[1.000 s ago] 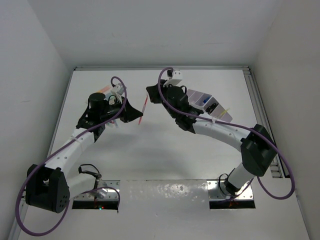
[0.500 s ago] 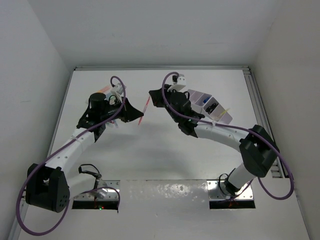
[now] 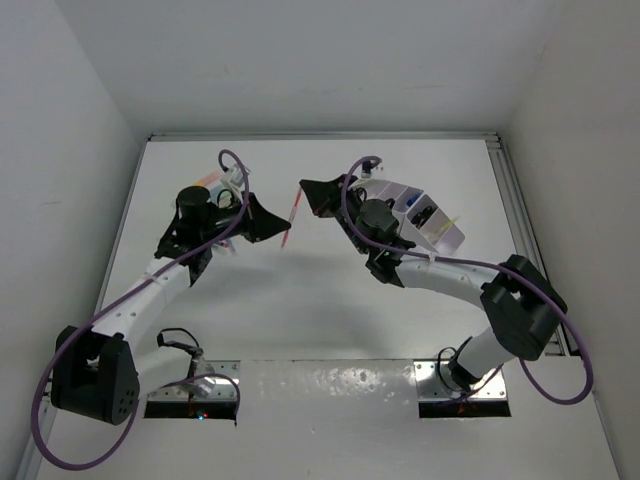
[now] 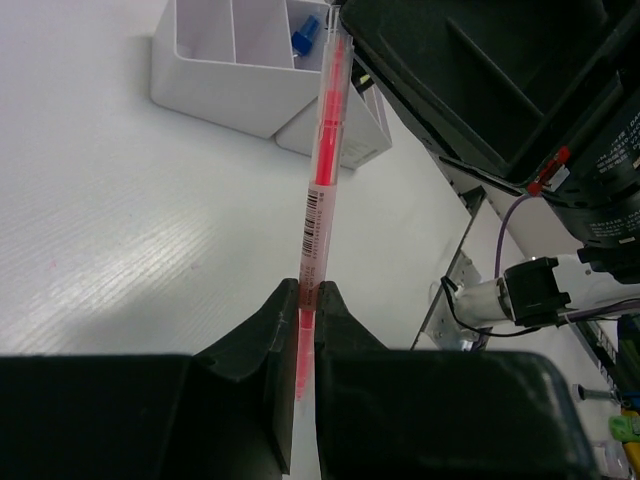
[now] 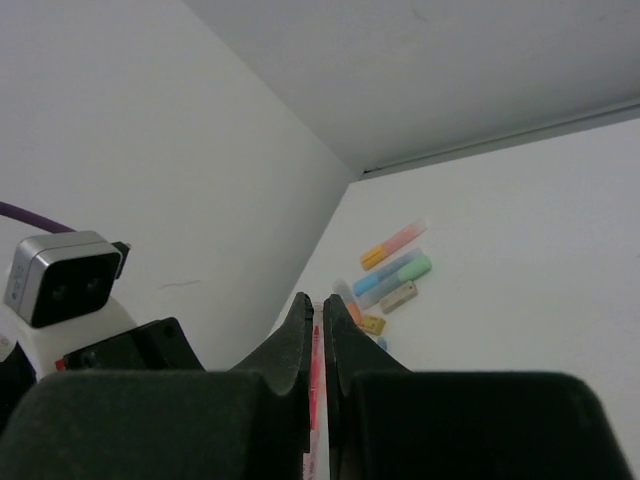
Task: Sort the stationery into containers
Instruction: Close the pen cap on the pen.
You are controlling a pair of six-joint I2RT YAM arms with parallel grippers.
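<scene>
Left wrist view, nearest first: left gripper (image 4: 308, 295) pinched tight on the barcoded lower end of the thin red pen (image 4: 322, 150), raised off the white counter (image 4: 120, 230). Long axis of the pen straight away from that gripper, far end tucked in at the black right gripper (image 3: 310, 193). Beyond, on the counter, the white desk organiser (image 4: 230, 90), a blue-capped piece (image 4: 305, 35) already in one of its compartments.

Right wrist view: fingers closed on the same pen, only a thin red sliver showing between them. Past the fingertips, far off on the counter, pastel highlighters (image 5: 392, 270) loose in a small cluster, not yet sorted.

Top external view: pen bridging the two grippers mid-counter, slanting from the left gripper up and rightward to the right one. Organiser just behind the right wrist, on the right arm's side, well apart from the left arm. Highlighters beside the left arm, toward the far left corner.

By all appearances a hand-over in mid-air. Right arm plainly nearer the organiser, so likely next: release by the left gripper alone, then a short carry rightward and a drop into a free compartment. Risk: a bent or slipping pen under any pull with both grips closed.
</scene>
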